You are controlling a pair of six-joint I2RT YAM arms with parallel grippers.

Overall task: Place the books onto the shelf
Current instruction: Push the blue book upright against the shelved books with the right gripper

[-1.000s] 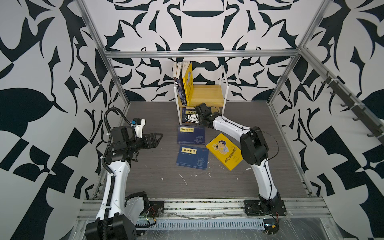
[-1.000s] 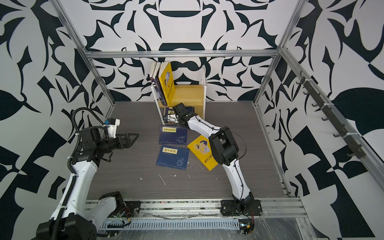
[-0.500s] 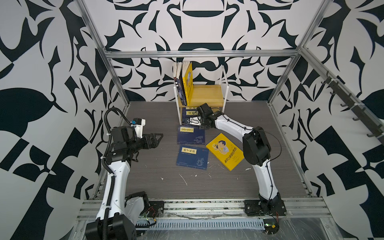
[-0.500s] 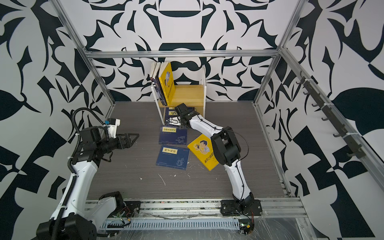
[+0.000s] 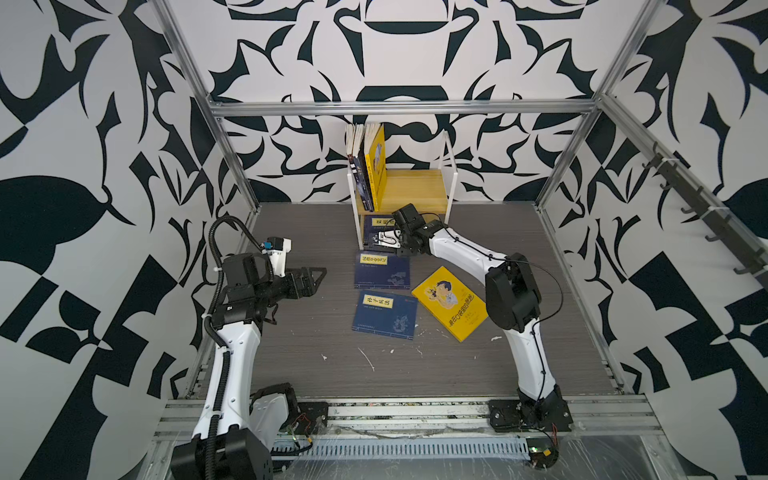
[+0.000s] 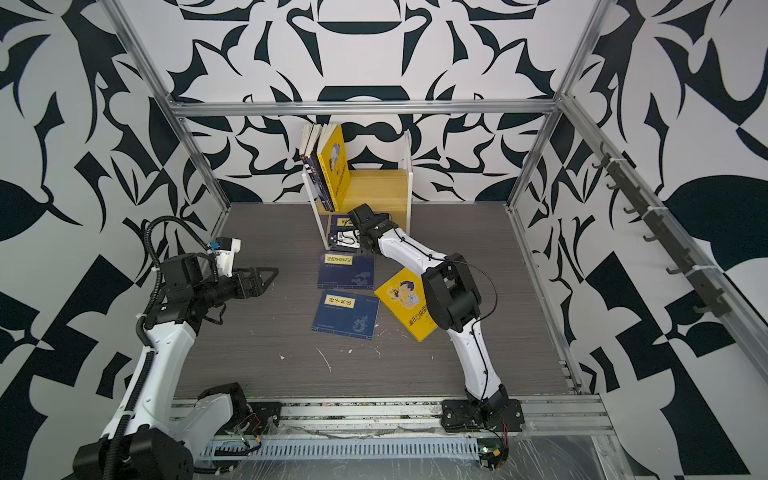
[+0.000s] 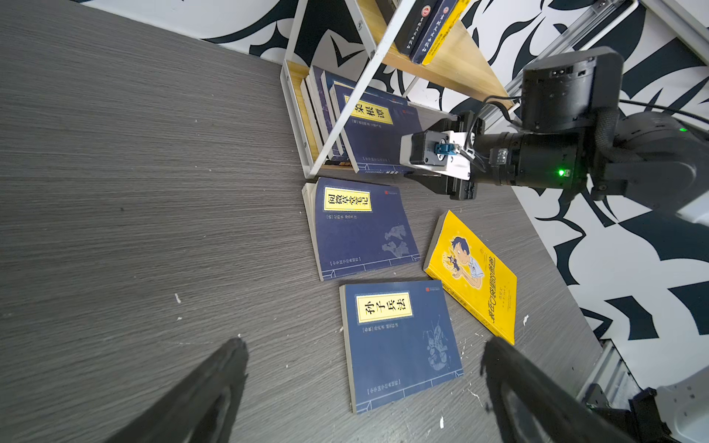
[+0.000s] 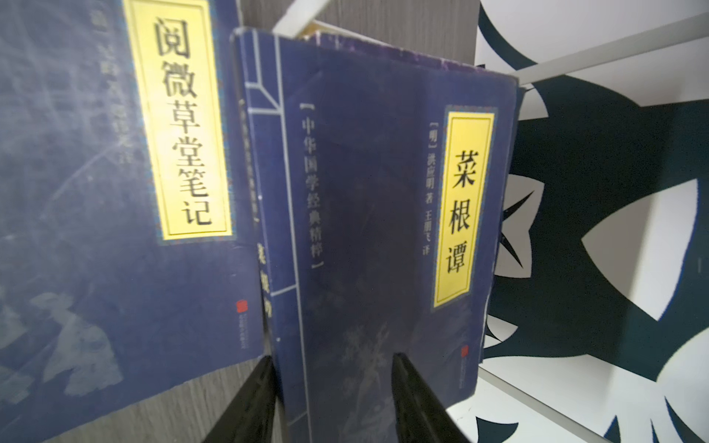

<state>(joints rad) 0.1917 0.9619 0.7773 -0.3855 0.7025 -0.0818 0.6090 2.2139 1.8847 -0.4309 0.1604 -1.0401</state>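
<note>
The shelf [image 5: 415, 191] stands at the back of the grey wood-grain surface [image 5: 316, 365], against the patterned wall. On its upper board three books stand in a row that leans towards the left frame: an upright yellow book [image 5: 377, 162] on the right of the row and two dark-spined books [image 5: 358, 170] beside it. In the lower tier the navy 菜根谭 book [image 7: 383, 130] leans tilted against further thin books [image 7: 320, 115] packed at the left side, its yellow title label facing outward. The right end effector [image 8: 332, 358] sits at that book's near edge. In the right wrist view its two black fingers [image 8: 412, 399] stand apart with the broad cover showing between them, so it is released and clamps nothing; whether a finger brushes the cover I cannot tell. Three books lie flat on the surface in front of the shelf. The navy 阅微草堂笔记 book [image 5: 382, 270] lies just before the shelf's foot. The navy 孙子兵法 book [image 5: 384, 311] lies nearer the robot bases, just apart from it. The yellow cartoon book [image 5: 451, 301] lies to their right, turned askew. The left end effector [image 5: 318, 277] hangs off to the left above bare surface, well apart from every book, its fingers [image 7: 218, 383] spread wide and empty. Small white scraps [image 5: 368, 359] dot the surface nearer the bases.
</note>
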